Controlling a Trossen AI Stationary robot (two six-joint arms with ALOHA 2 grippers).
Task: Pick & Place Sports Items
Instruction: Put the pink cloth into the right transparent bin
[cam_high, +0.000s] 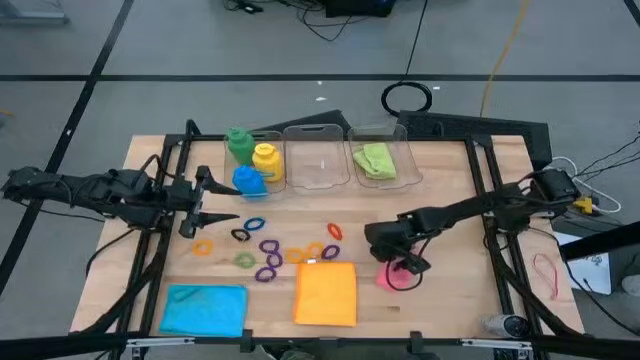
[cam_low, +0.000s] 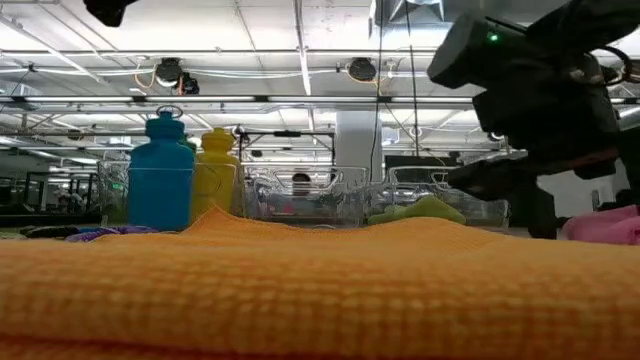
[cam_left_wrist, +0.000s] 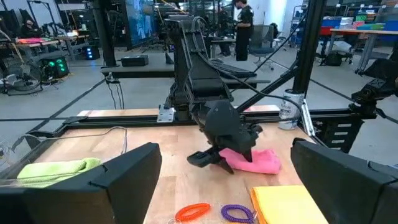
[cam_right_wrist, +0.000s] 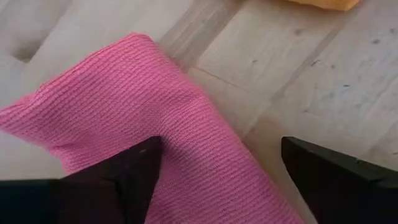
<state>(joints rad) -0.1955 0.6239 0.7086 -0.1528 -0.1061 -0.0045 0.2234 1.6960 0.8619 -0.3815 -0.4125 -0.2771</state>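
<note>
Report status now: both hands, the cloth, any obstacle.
Right hand open, straddling the crumpled pink knitted cloth on the table. Left hand open, waiting by the bottles. Nothing blocking; orange folded cloth lies beside.

Grey floor (cam_high: 200, 50) w/ dark tape lines & cables, ceiling strip lights (cam_low: 300, 40), workbenches (cam_left_wrist: 354, 28) behind.

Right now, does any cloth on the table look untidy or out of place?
Yes. The pink cloth lies bunched under the right gripper, whose fingers stand apart over it. The orange cloth and blue cloth lie flat; the green cloth is in a bin.
</note>
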